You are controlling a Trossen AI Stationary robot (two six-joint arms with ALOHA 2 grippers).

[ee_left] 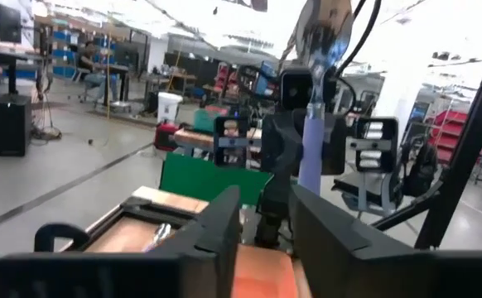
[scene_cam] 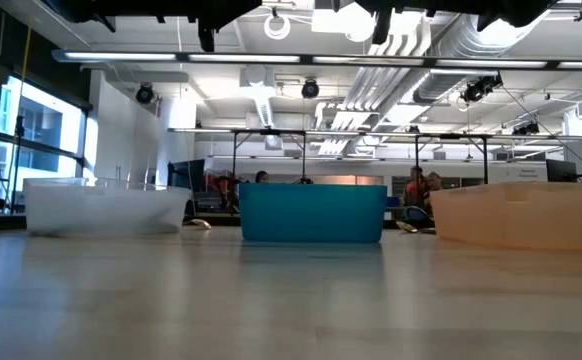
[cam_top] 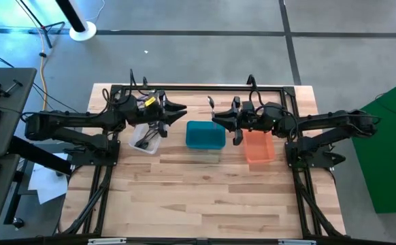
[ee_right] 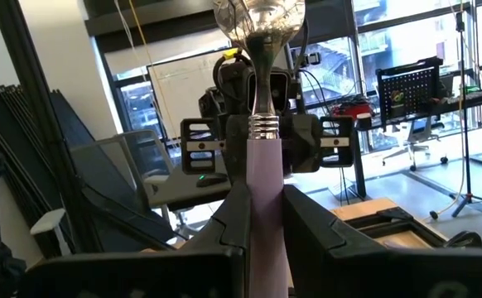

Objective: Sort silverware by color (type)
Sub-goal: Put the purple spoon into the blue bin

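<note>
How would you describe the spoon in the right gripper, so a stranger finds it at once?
Start at the orange bin on the table's right side. Above and to its left the right gripper is shut on a spoon. Its lilac handle and shiny silver bowl pointing upward distinguish it.

An open industrial lab: exposed ceiling ducts (scene_cam: 441, 50), metal workbench frames (scene_cam: 271, 150), concrete floor (cam_top: 205, 61).

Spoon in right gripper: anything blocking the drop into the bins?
Nothing visible. The right gripper holds the spoon in the air near the teal bin's far rim, with the orange bin beside it. The left gripper faces it, open and apart.
</note>
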